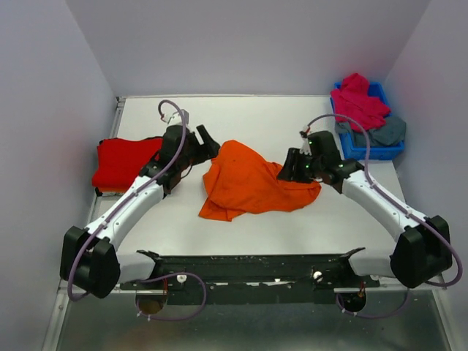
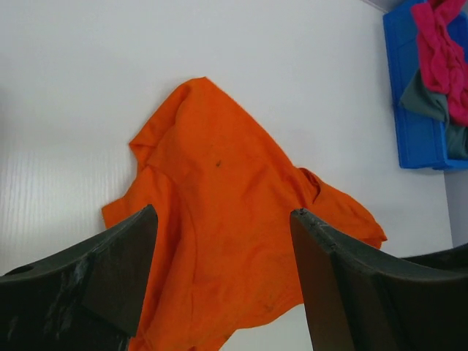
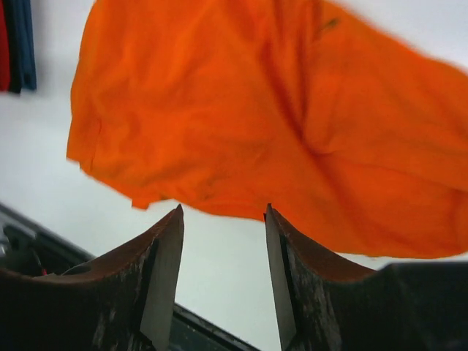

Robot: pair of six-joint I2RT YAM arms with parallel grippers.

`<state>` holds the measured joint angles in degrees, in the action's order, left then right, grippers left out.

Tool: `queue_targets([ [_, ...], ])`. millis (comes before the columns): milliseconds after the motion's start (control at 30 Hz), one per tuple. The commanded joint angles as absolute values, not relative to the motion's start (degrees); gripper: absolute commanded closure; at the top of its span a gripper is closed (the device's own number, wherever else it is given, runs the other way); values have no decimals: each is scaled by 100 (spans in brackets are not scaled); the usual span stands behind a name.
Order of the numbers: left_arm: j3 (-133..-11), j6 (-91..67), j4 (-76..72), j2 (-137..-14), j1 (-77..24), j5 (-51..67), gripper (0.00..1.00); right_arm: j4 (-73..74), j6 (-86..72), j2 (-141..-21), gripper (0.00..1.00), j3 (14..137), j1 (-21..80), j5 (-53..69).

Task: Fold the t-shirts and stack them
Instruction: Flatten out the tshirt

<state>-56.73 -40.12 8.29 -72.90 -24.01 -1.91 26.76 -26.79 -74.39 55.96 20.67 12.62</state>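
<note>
One orange t-shirt (image 1: 252, 183) crumpled on white table (image 1: 292, 117) | pale walls (image 1: 256, 44) | left fingers (image 2: 110, 270) spread | right fingers (image 3: 164, 270) spread

No readable text, label, brand, number or sign shows in any view.

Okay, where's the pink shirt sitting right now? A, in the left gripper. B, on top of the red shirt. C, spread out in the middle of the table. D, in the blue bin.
D: the pink shirt lies heaped in the blue bin at the far right, away from both arms.
</note>
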Motion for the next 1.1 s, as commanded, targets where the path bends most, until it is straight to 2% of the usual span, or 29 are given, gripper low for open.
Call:
queue_targets([
  [0, -4590, -4473, 475, -6550, -2408, -790, 18, 2031, -2610, -7558, 44, 5282, 3214, 933],
  [167, -3990, -4588, 543, -5933, -2417, -1028, 19, 1864, -2795, -8067, 44, 5527, 4542, 80],
  [400, -3691, -5053, 1054, -5152, -2408, -1976, 16, 1775, -2628, -9236, 44, 6555, 5737, -632],
  [467, -3683, -5281, 1300, -4923, -2408, -2275, 16, 1749, -2610, -9517, 45, 6801, 5931, -747],
  [600, -3752, -5843, 1905, -4501, -2356, -2837, 8, 1495, -2601, -9887, 50, 7110, 6134, -572],
  [700, -4050, -5994, 2389, -4438, -2312, -3084, 8, 1450, -2724, -10203, 51, 7312, 6205, -519],
  [867, -4613, -5950, 3032, -4745, -2233, -3085, 8, 1459, -2786, -10669, 52, 7628, 6284, -580],
  [1067, -4667, -5915, 2989, -4948, -2224, -2778, 9, 1845, -2953, -11170, 52, 8077, 6319, -966],
])
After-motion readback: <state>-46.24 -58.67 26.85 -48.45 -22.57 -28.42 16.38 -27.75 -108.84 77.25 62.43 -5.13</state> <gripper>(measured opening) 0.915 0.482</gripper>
